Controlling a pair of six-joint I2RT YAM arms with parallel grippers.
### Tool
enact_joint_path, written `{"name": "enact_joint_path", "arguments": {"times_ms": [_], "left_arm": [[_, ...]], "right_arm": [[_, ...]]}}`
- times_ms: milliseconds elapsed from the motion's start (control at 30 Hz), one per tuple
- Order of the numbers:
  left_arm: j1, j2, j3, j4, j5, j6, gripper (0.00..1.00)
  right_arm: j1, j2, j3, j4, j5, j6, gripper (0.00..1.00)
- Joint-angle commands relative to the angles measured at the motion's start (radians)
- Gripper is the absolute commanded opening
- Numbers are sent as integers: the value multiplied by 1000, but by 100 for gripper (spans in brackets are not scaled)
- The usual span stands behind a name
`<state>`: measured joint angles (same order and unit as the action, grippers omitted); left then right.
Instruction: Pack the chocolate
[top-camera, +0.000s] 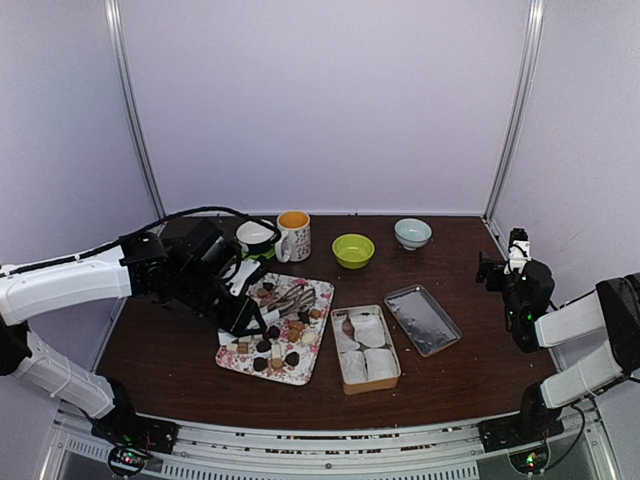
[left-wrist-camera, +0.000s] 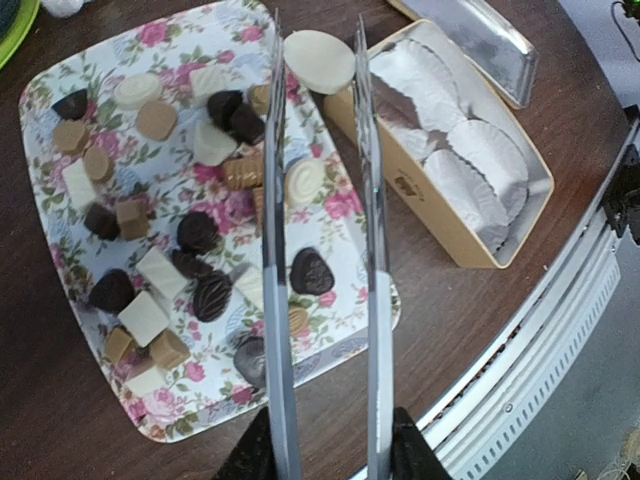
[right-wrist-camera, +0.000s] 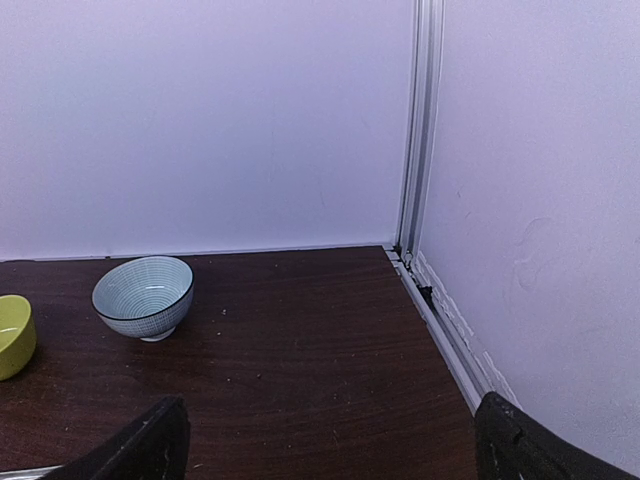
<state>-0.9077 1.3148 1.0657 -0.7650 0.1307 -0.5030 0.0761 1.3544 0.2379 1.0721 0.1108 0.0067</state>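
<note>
Many chocolate pieces (left-wrist-camera: 197, 231), dark, light brown and white, lie scattered on a floral tray (left-wrist-camera: 150, 428) (top-camera: 243, 357). My left gripper (left-wrist-camera: 325, 452) (top-camera: 238, 305) is shut on metal tongs (left-wrist-camera: 276, 300) (top-camera: 292, 299), which reach out over the tray. One round white chocolate (left-wrist-camera: 318, 60) sits pinched between the tong tips, at the tray's far edge beside the tan tin (left-wrist-camera: 455, 235) (top-camera: 365, 383). White paper cups (left-wrist-camera: 480, 150) line the tin. My right gripper (right-wrist-camera: 330, 450) (top-camera: 505, 270) hangs open at the right side of the table, away from all of this.
The tin's silver lid (top-camera: 422, 318) (left-wrist-camera: 480, 40) lies right of the tin. Along the back stand a white cup (top-camera: 255, 236), a mug (top-camera: 293, 235), a green bowl (top-camera: 353, 250) (right-wrist-camera: 12, 335) and a blue-white bowl (top-camera: 412, 233) (right-wrist-camera: 143, 296). The table's front rail (left-wrist-camera: 540, 380) is close by.
</note>
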Motion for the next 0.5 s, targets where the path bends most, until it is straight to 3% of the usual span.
{"name": "enact_joint_path", "arguments": {"times_ms": [0,267,467], "left_arm": [[-46,14,14,156,66,40,25],[-141,185,110,197,42,84,25],[-149,234,144,202,36,97,25]], "right_arm": [[-7,3,16,6,15,7,100],[-7,5,16,6,17,8,100],[-7,4,16,6,16,7,100]]}}
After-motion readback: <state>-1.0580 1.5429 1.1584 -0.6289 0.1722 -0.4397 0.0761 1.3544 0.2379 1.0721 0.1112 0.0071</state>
